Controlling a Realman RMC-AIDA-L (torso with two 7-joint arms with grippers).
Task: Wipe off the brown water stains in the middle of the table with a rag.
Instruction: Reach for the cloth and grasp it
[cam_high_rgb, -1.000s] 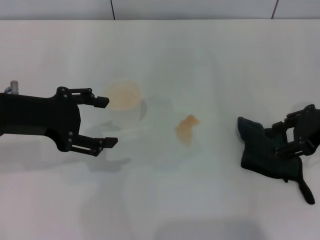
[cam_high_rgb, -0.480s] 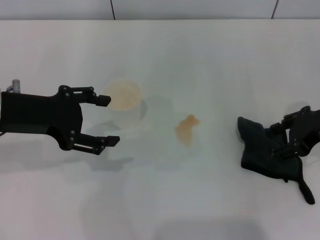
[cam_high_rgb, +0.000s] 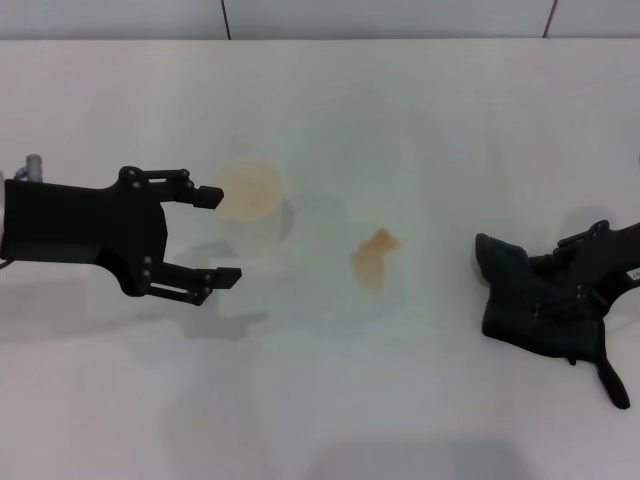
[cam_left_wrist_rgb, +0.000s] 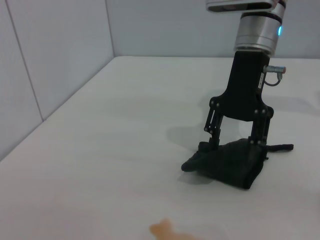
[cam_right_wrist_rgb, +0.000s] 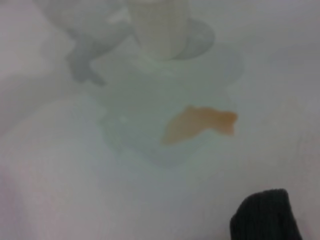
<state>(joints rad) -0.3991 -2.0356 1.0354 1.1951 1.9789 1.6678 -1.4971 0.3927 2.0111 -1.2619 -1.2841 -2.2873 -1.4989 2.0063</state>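
The brown water stain (cam_high_rgb: 373, 258) is a small orange-brown blotch in the middle of the white table (cam_high_rgb: 400, 110). It also shows in the right wrist view (cam_right_wrist_rgb: 197, 124) and at the edge of the left wrist view (cam_left_wrist_rgb: 162, 230). The dark rag (cam_high_rgb: 525, 300) lies on the table to the right of the stain. My right gripper (cam_high_rgb: 568, 278) stands over the rag (cam_left_wrist_rgb: 227, 162), open, with its fingertips (cam_left_wrist_rgb: 212, 135) down on either side of the cloth. My left gripper (cam_high_rgb: 218, 236) is open and empty at the left, next to the cup.
A clear plastic cup (cam_high_rgb: 250, 200) with a beige-tinted mouth stands left of the stain, just beyond my left fingertips; it also shows in the right wrist view (cam_right_wrist_rgb: 160, 25). A wall runs along the table's far edge (cam_high_rgb: 320, 38).
My right gripper has sunk lower onto the rag and shifted slightly left. My left gripper has crept a little right toward the cup. The rag and stain have not moved.
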